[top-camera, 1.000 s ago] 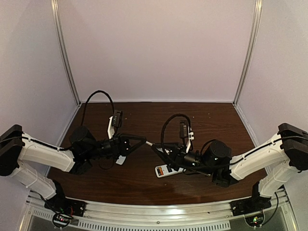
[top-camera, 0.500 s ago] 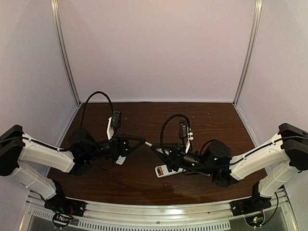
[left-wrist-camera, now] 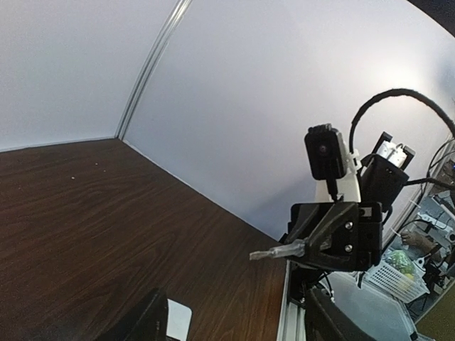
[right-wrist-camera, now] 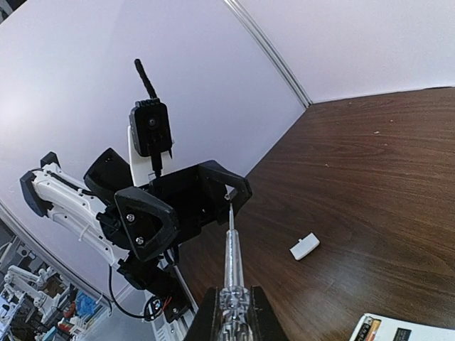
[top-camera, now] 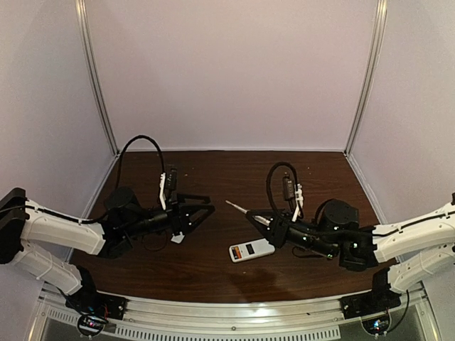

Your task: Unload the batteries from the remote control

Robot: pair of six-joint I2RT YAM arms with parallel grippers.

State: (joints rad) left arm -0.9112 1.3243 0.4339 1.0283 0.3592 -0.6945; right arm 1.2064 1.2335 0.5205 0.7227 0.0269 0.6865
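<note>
Remote control [top-camera: 251,250] lies flat on tabletop [top-camera: 213,270] btwn the arms; batteries [right-wrist-camera: 367,329] appear seated at its end. Right claw [top-camera: 266,219] clamps a screwdriver [top-camera: 238,207]. Left claw [top-camera: 209,202] wide, empty. Batteries prob. light, slick, roll-prone: lever one end up. Pin the remote by its long edges.

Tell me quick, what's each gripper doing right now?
Left gripper: open, holding nothing.
Right gripper: closed on a screwdriver.
</note>
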